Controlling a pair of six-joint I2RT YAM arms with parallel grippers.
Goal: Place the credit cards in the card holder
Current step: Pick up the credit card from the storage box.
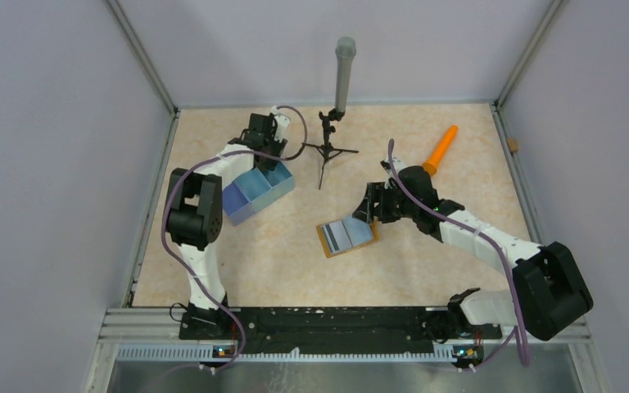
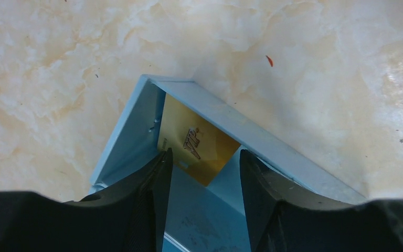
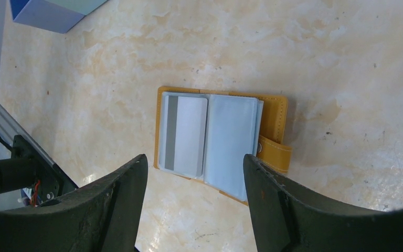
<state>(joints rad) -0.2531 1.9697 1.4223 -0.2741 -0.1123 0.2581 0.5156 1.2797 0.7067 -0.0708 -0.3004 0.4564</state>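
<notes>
You are hovering your right gripper [image 3: 194,161] over the card holder [image 3: 275,113], jaws spread wide and gripping nothing. The holder is lying open mid-table, its long axis running across the wrist view and its snap tab [image 3: 275,152] pointing right. A striped card [image 3: 189,135] is resting on its left pocket, long axis crosswise to the holder. Your left gripper [image 2: 204,155] is hanging released over the blue tray [image 2: 273,149], where a yellow card [image 2: 197,144] is lying in the corner compartment, by the fingertips.

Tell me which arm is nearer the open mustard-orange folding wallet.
Right. The right fingers hover right by the open mustard-orange folding wallet; the left fingers are far off, over the blue divided plastic tray.
</notes>
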